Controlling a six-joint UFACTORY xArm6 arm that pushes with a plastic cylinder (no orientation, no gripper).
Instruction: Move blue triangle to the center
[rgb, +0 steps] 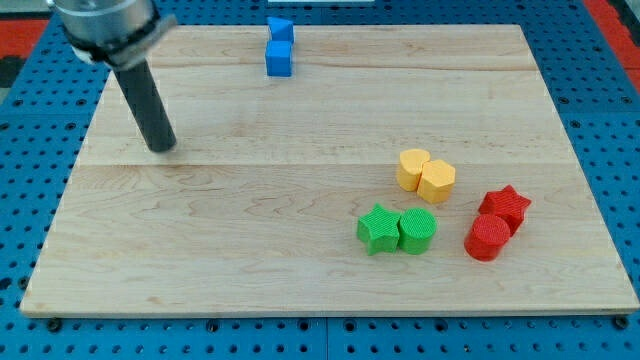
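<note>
Two blue blocks stand at the view's top edge of the wooden board (250, 230): a blue triangle-like block (280, 29) at the very edge and a blue cube (279, 58) touching it just below. My tip (161, 146) rests on the board at the view's left, well to the left of and below the blue blocks, touching no block.
Two yellow blocks (425, 175) touch each other at the right of centre. A green star (377, 229) and a green round block (417, 231) sit below them. A red star (504, 208) and a red cylinder (487, 239) lie further right.
</note>
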